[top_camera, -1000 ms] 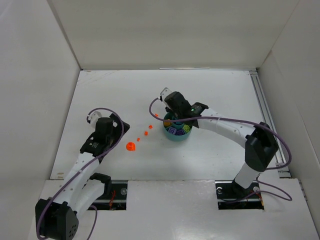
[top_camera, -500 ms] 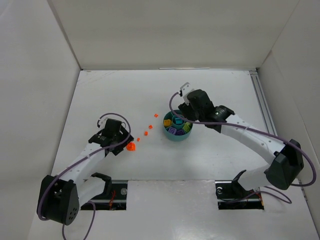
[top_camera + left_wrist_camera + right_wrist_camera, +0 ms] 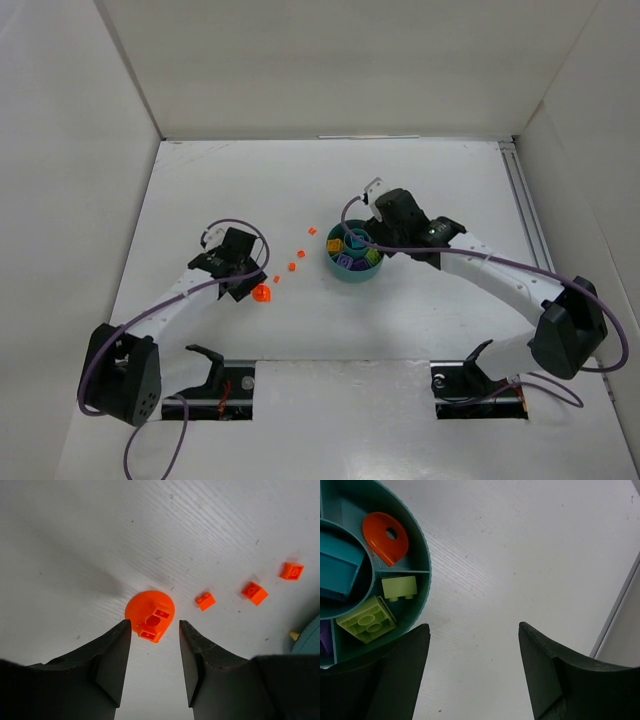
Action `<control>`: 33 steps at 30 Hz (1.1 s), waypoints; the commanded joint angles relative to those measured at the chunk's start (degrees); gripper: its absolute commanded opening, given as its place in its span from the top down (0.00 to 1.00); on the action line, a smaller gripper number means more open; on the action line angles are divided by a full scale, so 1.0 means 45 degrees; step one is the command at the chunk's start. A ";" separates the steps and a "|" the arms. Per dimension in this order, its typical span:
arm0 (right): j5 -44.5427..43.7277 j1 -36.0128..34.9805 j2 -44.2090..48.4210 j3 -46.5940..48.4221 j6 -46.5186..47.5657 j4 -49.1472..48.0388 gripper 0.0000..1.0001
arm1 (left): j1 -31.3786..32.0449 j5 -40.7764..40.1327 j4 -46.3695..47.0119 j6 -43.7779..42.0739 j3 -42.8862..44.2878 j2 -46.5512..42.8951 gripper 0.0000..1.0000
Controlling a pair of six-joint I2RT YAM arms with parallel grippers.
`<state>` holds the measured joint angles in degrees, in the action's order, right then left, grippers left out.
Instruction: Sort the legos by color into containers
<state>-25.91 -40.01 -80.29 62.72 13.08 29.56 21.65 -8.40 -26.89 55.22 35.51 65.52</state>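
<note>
At the left, we see the left gripper (image 3: 154,623) low over the white tabletop (image 3: 200,190), its jaws spread apart and holding nothing, one on each side of a round orange piece (image 3: 150,612) that lies flat just ahead of them. We judge this piece to be the one about to be picked up. To its right, a loose line of small orange bricks (image 3: 254,592) runs away toward the far right, each one apart from the next; the overhead view shows four of them. Right of that line stands the round teal dish (image 3: 350,274), its compartments already holding sorted pieces. In the right wrist view we can make out an orange curved piece (image 3: 385,539) alone in one wedge, two lime green bricks (image 3: 366,620) in the next, a teal brick (image 3: 337,570) in the centre cup, and a sliver of purple at the edge. Furthest right, the right gripper (image 3: 473,630) hangs by the dish's right rim, jaws wide and empty over bare tabletop. We judge the sort mostly done: only orange pieces appear to remain outside the dish.
</note>
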 commanded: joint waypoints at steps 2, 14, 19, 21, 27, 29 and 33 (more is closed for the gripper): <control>-0.0179 0.0239 0.0362 -0.0148 -0.0016 -0.0456 0.24 | 0.0267 -0.0789 -0.0565 0.0170 0.1015 0.0653 0.60; -0.0063 0.0727 0.0362 -0.0500 0.0355 -0.0573 0.24 | 0.1164 -0.1297 -0.0723 0.0170 0.1542 0.2100 0.66; -0.0062 0.0727 0.0362 -0.0500 0.0355 -0.0573 0.25 | 0.1400 -0.1765 -0.0840 0.0287 0.1796 0.2355 0.69; -0.0062 0.0727 0.0362 -0.0617 0.0355 -0.0690 0.25 | 0.1400 -0.1765 -0.0840 0.0287 0.1797 0.2471 0.71; -0.0062 0.0843 0.0362 -0.0617 0.0355 -0.0690 0.25 | 0.1400 -0.2000 -0.0957 0.0287 0.1797 0.2725 0.72; -0.0062 0.0844 0.0362 -0.0617 0.0355 -0.0690 0.25 | 0.1400 -0.2000 -0.0957 0.0287 0.1797 0.2726 0.73; -0.0062 0.0844 0.0362 -0.0617 0.0355 -0.0690 0.25 | 0.1400 -0.2000 -0.0957 0.0287 0.1797 0.2726 0.80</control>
<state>-25.91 -36.67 -80.23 60.01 14.70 28.95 27.77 -15.90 -29.43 56.07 42.06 77.91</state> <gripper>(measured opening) 0.754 0.214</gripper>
